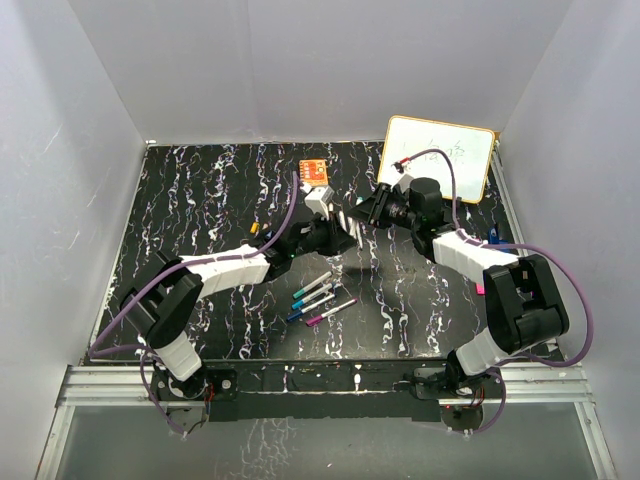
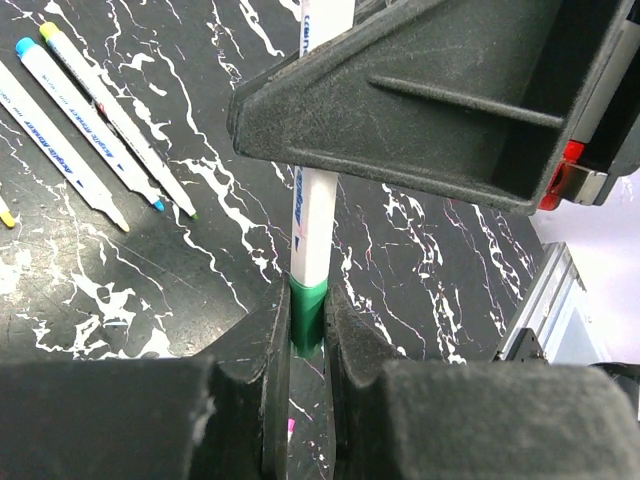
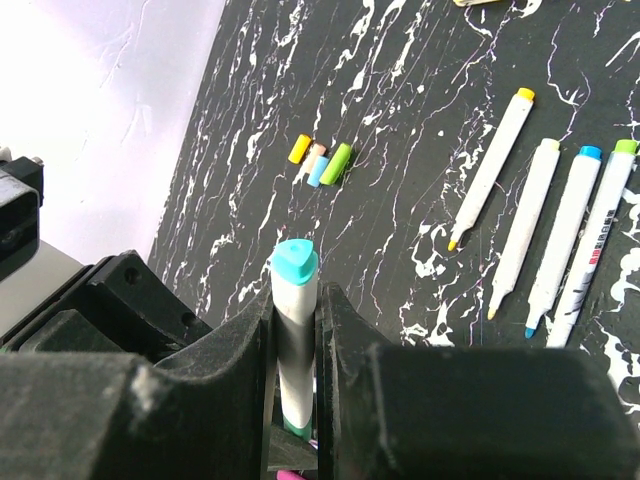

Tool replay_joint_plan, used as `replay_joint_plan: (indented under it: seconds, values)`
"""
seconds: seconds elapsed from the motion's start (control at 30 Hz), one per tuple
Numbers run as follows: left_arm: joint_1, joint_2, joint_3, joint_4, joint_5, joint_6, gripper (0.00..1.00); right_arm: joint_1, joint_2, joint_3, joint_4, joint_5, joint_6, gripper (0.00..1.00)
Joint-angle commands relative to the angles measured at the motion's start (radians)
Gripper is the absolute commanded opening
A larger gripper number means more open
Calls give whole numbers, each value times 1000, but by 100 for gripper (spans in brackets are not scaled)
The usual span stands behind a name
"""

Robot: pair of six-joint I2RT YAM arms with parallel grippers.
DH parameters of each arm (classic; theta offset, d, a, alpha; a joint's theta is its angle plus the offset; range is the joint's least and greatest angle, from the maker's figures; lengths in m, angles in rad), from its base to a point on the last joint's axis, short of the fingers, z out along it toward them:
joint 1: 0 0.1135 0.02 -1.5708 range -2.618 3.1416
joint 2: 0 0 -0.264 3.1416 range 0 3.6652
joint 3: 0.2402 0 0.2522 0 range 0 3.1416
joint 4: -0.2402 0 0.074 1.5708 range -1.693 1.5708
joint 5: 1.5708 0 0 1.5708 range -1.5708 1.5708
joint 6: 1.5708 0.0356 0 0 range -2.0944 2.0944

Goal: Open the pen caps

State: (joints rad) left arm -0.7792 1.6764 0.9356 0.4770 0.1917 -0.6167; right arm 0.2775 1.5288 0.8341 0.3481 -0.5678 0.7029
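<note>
– How far along with the caps?

– Partway, by the look of it. Counting four loose caps clustered on the table, well left of the whiteboard and nearer the arm bases. Counting four bare-tipped pens side by side too, well apart from the whiteboard on its near-left side.

– And in hand?

– Holding one pen off the table, near the whiteboard's near-left corner. Pinching its green cap with the left gripper, with jaws pressed onto it. Clamping the white barrel with the right gripper, with jaws closed tight on it and a teal end showing above the fingers.

– Pulled off yet?

– No. Seated flush against the barrel, so not yet parted.

– Left to do?

– Drawing this one apart, as a guess. None of the pens in that row carry caps.
</note>
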Motion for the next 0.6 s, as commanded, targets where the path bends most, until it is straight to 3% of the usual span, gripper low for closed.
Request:
replay_joint_plan:
  seconds: [0.0, 0.2, 0.57]
  values:
    - [-6, -33, -64, -42, 89, -55, 0, -7, -26, 50, 162, 156, -23, 0]
    - [-5, -74, -151, -31, 155, -104, 0, -6, -4, 90, 183, 236, -48, 0]
    - [-8, -197, -266, -73, 154, -86, 0, -6, 43, 145, 240, 249, -28, 0]
